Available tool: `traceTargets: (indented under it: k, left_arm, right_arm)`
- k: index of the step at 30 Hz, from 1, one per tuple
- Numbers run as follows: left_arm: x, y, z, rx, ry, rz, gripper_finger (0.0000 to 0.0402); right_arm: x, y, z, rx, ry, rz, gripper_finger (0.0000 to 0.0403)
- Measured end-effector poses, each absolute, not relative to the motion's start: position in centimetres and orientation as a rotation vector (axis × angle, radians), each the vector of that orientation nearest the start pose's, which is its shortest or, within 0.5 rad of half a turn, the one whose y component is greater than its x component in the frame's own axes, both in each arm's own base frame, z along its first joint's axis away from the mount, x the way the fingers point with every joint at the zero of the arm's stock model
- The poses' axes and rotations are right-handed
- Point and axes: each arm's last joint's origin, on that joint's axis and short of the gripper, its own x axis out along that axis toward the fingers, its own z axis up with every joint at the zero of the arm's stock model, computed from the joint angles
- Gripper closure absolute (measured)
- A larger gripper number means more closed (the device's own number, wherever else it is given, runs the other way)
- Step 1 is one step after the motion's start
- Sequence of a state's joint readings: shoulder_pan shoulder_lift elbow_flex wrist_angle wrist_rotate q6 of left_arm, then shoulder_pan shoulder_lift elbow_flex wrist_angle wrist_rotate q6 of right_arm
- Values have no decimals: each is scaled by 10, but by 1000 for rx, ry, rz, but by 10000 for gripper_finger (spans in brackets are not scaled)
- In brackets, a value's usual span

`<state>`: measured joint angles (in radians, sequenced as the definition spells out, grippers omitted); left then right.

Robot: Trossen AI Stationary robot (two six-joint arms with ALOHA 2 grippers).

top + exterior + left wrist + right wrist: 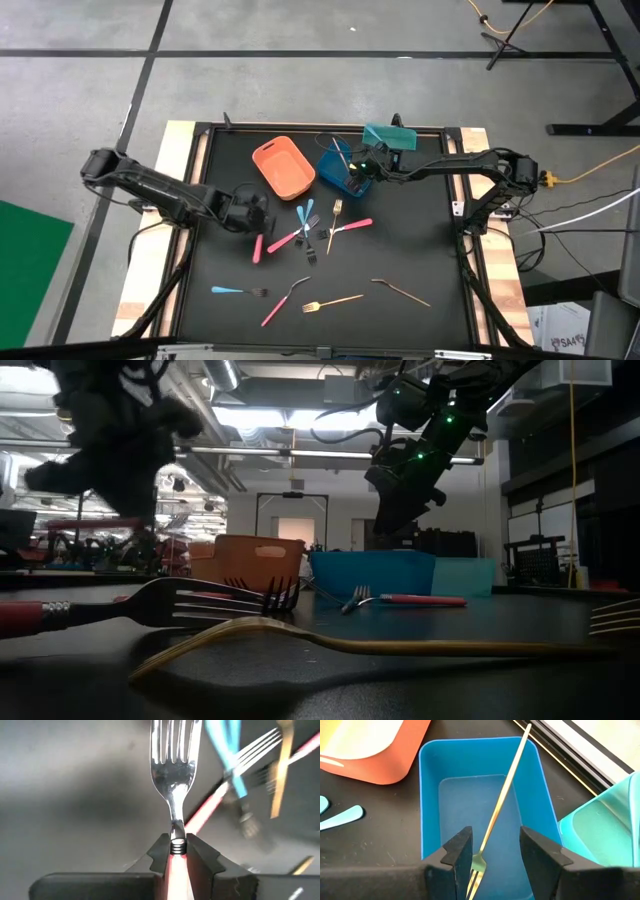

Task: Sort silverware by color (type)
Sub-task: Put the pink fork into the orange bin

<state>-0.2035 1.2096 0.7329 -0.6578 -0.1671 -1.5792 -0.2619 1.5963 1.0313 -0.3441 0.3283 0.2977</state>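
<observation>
Over the blue bin (432,765), right gripper (492,851) spread, gold fork (505,800) inside.
Left gripper (178,852) clamps a pink fork (172,765) (mid-table).

You see a black table (400,330), an orange bin (284,166), a blue bin (432,800) holding a gold fork (502,807), a teal bin (390,135), pink fork (281,301), light-blue fork (238,291), silver-headed pink fork (172,775).
</observation>
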Motion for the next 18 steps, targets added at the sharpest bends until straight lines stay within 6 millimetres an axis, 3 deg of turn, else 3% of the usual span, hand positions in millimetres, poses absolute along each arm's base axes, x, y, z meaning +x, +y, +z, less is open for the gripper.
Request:
traceTargets:
  k: [12, 18]
  left_arm:
    - [232, 1, 242, -1075, 705, 747, 362]
    - [234, 29, 249, -1045, 666, 754, 362]
  right_arm:
    - [311, -92, 212, 251, 833, -657, 249]
    - [311, -92, 212, 251, 833, -657, 248]
